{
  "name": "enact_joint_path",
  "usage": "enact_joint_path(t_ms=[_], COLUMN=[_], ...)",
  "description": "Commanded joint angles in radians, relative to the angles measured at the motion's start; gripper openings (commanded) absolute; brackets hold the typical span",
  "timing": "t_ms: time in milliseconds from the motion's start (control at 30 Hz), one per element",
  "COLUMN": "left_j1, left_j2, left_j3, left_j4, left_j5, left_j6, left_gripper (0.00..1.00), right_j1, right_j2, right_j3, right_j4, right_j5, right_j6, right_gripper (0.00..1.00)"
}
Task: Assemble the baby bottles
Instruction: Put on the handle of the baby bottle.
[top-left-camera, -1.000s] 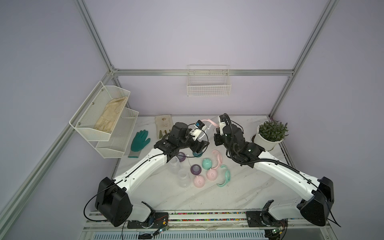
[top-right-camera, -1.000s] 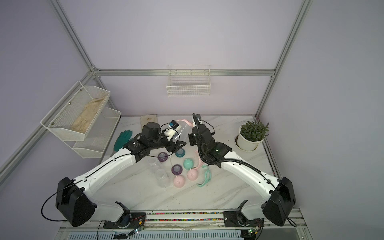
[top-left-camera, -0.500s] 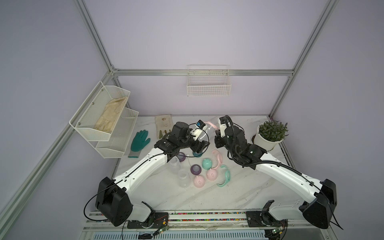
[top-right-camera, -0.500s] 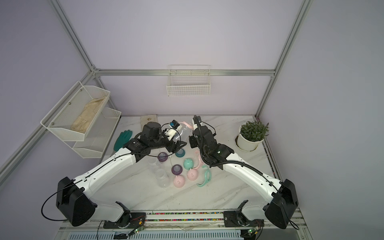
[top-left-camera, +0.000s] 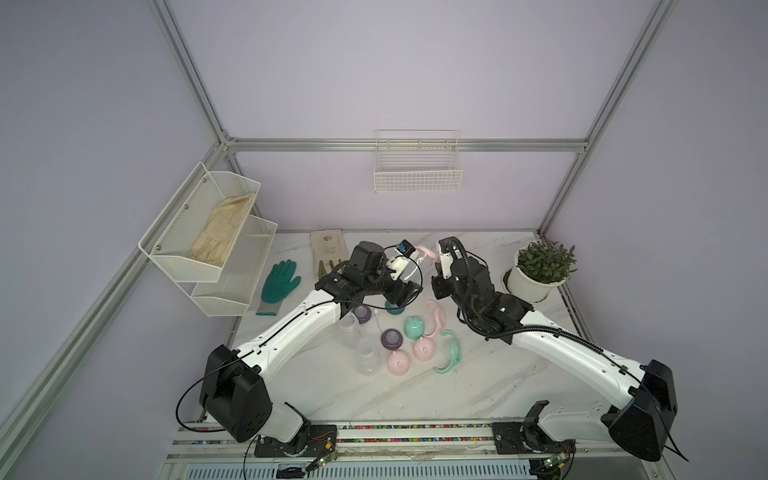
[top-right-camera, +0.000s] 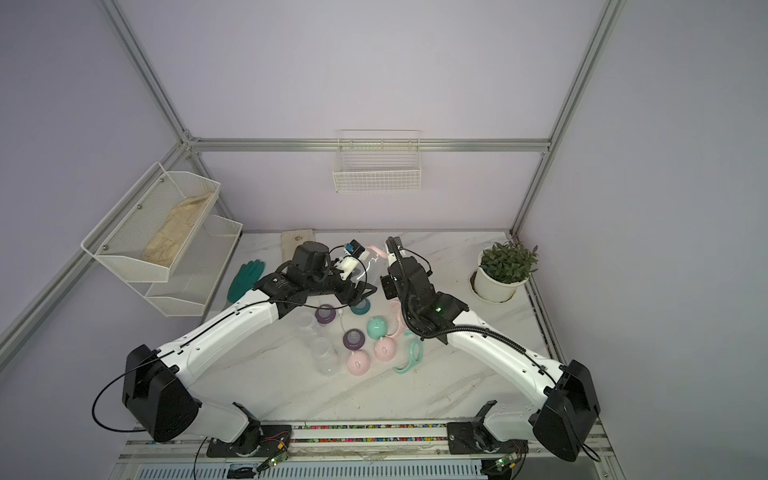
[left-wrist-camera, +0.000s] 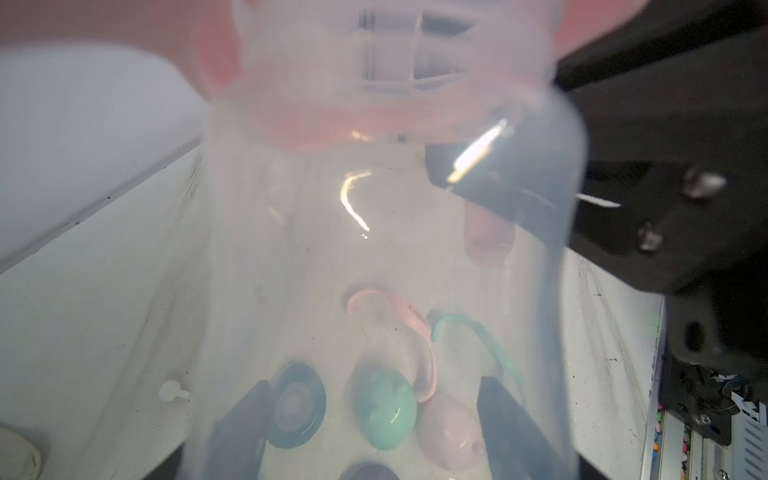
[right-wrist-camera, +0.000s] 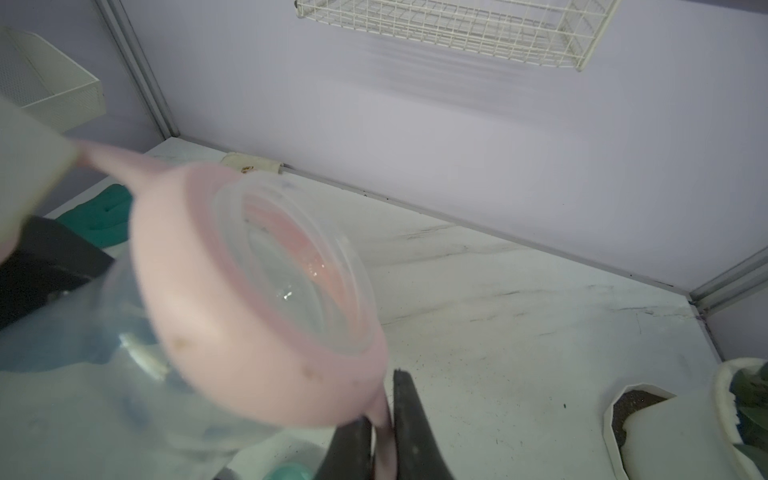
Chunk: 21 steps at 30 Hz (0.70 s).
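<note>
Your left jaws are shut on the clear bottle (left-wrist-camera: 374, 232), lifted above the table (top-left-camera: 478, 374), near its middle. Right jaws pinch shut on 1 handle of the pink ring (right-wrist-camera: 208, 332), w/ the ring sitting round the bottle neck.

Robotics test cell, probably within a laboratory: aluminium-profile frame (top-left-camera: 192, 79), plain lilac walls (top-left-camera: 395, 62), marble-patterned tabletop (top-left-camera: 374, 399), left arm (top-left-camera: 299, 328) and right arm (top-left-camera: 557, 345) bolted to a front rail (top-left-camera: 415, 427), wall-hung wire basket (top-left-camera: 417, 178), mesh shelf (top-left-camera: 174, 232).
</note>
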Motion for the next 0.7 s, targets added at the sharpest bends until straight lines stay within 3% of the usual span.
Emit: enact_joint_path(t_ms=[0, 233, 667], left_j1=[0.021, 0.021, 0.021], left_j2=[0.020, 0.017, -0.052], left_j3=[0.098, 0.091, 0.046], left_j4=[0.106, 0.099, 0.152], left_j5=[-0.123, -0.119, -0.095], left_j6=[-0.103, -0.098, -0.112], left_gripper=[0.00, 0.00, 0.00], right_j1=[0.053, 0.054, 0.054], right_j2=[0.001, -0.027, -0.075], right_j3=[-0.033, -0.052, -0.100], right_j4=[-0.007, 0.024, 0.054], right_j5=[0.009, -0.016, -0.108], right_j6=[-0.058, -0.018, -0.068], right_gripper=[0.00, 0.00, 0.00])
